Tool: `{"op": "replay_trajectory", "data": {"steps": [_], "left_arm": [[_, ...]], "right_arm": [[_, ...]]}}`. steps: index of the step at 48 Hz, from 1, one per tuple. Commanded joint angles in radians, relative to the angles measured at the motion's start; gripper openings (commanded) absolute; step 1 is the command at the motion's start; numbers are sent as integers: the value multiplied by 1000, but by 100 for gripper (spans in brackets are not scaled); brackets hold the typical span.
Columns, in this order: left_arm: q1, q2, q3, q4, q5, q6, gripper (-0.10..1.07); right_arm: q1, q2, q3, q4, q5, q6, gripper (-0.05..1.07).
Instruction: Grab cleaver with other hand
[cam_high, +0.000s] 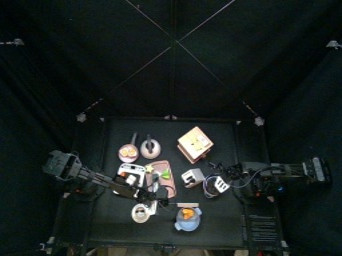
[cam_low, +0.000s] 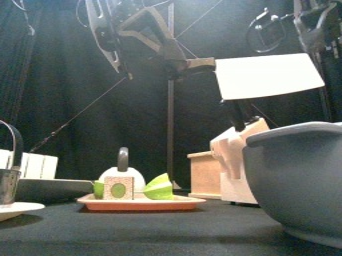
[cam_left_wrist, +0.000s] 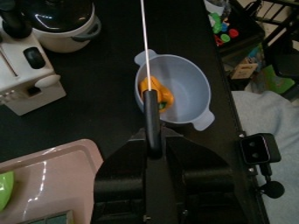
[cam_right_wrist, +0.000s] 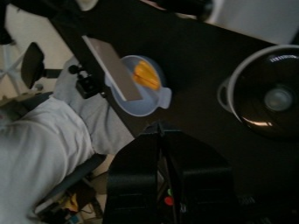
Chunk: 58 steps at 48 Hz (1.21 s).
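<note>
The cleaver has a broad pale blade (cam_low: 267, 75) and a dark handle (cam_low: 198, 63). My left gripper (cam_low: 175, 52) is shut on the handle and holds the cleaver up in the air, blade pointing right. In the left wrist view the handle (cam_left_wrist: 151, 122) lies between the jaws and the blade shows edge-on as a thin line (cam_left_wrist: 143, 35) above a grey bowl (cam_left_wrist: 176, 87). The blade also shows in the right wrist view (cam_right_wrist: 107, 61). My right gripper (cam_right_wrist: 163, 153) is empty with its jaws together, apart from the cleaver on its left (cam_low: 287, 25).
The grey bowl (cam_high: 187, 218) holding an orange thing stands at the table's front. A pink tray (cam_low: 140, 203) with green pieces, a wooden block (cam_high: 197, 145), a white box (cam_left_wrist: 30, 74), a round pot (cam_right_wrist: 271, 92) and a cup (cam_high: 142, 212) crowd the table.
</note>
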Motion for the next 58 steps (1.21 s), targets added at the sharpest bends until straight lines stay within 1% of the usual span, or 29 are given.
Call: {"op": "replay_trajectory", "data": {"steps": [1, 5, 9, 11, 13, 17, 21, 26, 34, 37, 40, 58], "left_arm": [[5, -14, -9, 3, -17, 0, 45], [15, -15, -6, 2, -31, -2, 45], [23, -15, 0, 0, -48, -2, 45], [26, -17, 0, 0, -54, -2, 45], [29, -15, -2, 0, -58, -2, 45], [35, -15, -2, 0, -69, 0, 45], [38, -15, 0, 0, -83, 2, 45], [40, -17, -2, 0, -101, 3, 45], [40, -17, 0, 0, -120, 5, 45], [40, -18, 2, 2, -121, 5, 45], [40, -18, 2, 2, -124, 5, 45], [40, -21, 9, 2, -130, 5, 45]], "right_arm": [[5, -3, -26, -54, 5, 26, 9], [64, -14, -17, -130, -60, 41, 10], [140, -26, -12, -196, -167, 46, 11], [169, -31, -11, -216, -201, 48, 11], [216, -34, -6, -249, -249, 48, 12], [270, -23, 2, -296, -285, 49, 14], [310, 5, 6, -353, -314, 57, 21], [334, 34, 11, -419, -368, 66, 33], [383, 71, 41, -505, -489, 66, 51], [391, 80, 57, -523, -522, 69, 55], [394, 92, 69, -531, -546, 69, 57], [428, 144, 124, -538, -669, 66, 56]]}}
